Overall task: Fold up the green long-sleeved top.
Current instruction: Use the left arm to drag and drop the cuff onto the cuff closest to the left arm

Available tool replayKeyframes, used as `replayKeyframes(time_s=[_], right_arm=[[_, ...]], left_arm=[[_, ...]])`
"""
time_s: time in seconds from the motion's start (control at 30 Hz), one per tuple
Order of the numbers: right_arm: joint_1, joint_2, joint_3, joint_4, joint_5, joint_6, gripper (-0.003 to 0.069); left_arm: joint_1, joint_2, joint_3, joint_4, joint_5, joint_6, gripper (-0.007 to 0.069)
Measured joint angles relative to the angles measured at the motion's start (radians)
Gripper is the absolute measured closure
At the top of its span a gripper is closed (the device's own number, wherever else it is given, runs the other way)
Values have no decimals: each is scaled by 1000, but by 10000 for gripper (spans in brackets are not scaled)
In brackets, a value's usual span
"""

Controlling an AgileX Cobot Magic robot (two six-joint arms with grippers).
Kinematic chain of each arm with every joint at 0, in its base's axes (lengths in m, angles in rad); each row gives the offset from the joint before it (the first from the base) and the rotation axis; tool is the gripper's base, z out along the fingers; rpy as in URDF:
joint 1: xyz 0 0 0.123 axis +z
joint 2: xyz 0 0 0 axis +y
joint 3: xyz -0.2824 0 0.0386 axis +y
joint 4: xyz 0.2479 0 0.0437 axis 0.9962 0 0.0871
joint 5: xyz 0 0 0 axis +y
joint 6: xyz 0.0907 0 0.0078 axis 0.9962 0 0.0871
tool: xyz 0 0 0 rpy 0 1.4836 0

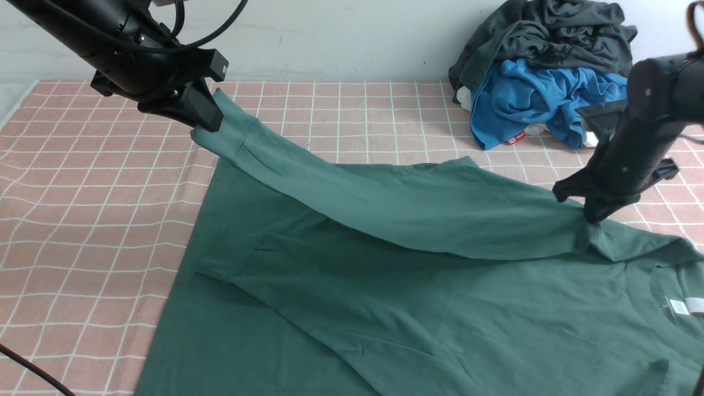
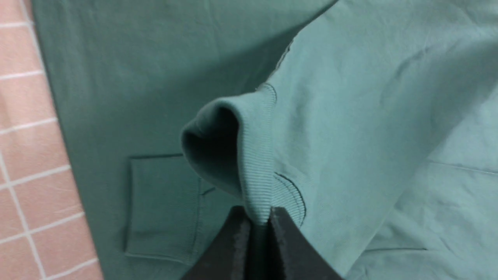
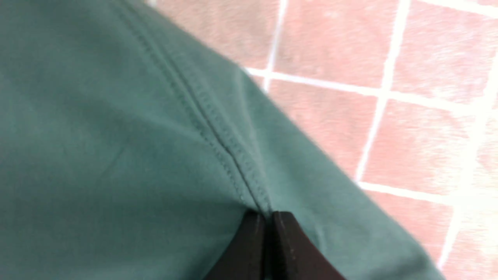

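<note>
**Desk:** What fills the near part of the shot?

**Photographer:** The top (image 1: pixel 385 330), spread flat on the checked cloth (image 1: pixel 82 231). Its hem is at left and its neck label (image 1: pixel 682 306) at near right. One sleeve (image 1: pixel 242 261) lies folded across the body.

**Desk:** And the arms?

**Photographer:** Both clamp fabric. At right, the right gripper (image 1: pixel 594 217) has its jaws pinched tight on the shoulder seam (image 3: pixel 202 112), low over the cloth. Farther off at left, the left gripper (image 1: pixel 206 124) is closed on the ribbed cuff (image 2: pixel 255 155) and holds it well above the table. The second sleeve (image 1: pixel 412 203) hangs stretched between the two.

**Desk:** Why hold it so?

**Photographer:** My reading is that pinning the shoulder gives the fold a hinge. The raised, taut sleeve could then swing in over the body without dragging or bunching.

**Desk:** Room to move?

**Photographer:** Bare cloth lies open at left and at far centre. The hem edge runs straight, and the body offers a free landing spot apart from the first sleeve. Far right, a grey garment (image 1: pixel 550 38) is heaped on a blue garment (image 1: pixel 528 99) against the wall. The heap is near the right arm and just beside the top's far edge.
</note>
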Motion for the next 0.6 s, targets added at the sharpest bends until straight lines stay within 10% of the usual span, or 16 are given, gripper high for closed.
replayKeyframes(time_s=[0.6], right_arm=[[-40,15,-14,18,-54,-13,657]], left_arm=[[0,-318,678,-81,-278,73,601]])
